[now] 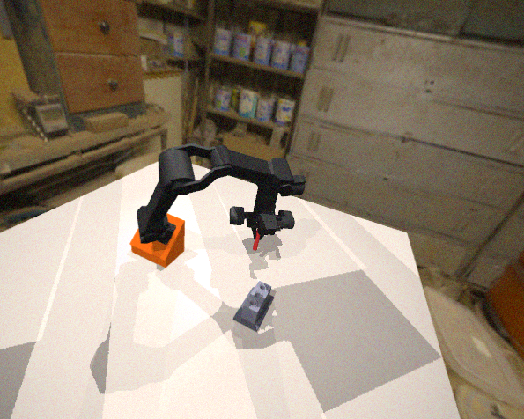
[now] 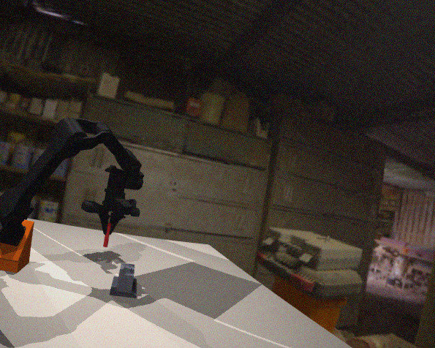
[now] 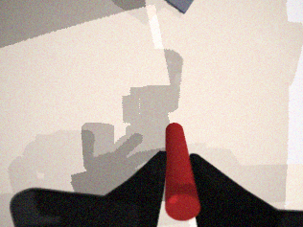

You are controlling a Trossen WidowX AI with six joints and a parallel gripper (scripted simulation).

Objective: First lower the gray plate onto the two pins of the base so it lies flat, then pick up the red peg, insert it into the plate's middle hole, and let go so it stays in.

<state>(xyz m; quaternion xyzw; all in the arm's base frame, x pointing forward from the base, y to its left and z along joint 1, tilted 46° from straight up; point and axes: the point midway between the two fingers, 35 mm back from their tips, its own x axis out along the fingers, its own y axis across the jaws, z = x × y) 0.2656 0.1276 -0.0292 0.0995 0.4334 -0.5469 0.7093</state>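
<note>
Room: dim storeroom, shelves and cabinets behind a white bench (image 1: 49, 288).
Gripper (image 1: 257, 231): toward the far edge, jaws pinching the peg's upper end.
Peg (image 1: 255, 242): red, smooth, stiff, likely light; hangs upright above the bench.
Plate (image 1: 255, 299): gray, on its base mid-bench.

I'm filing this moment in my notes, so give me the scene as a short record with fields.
tool: the tool is shut on the red peg
red peg: the red peg hangs lifted off the white table, tip down
gray plate: the gray plate sits on its base
peg versus plate: apart, hole not yet reached
arm mount: orange block
</note>
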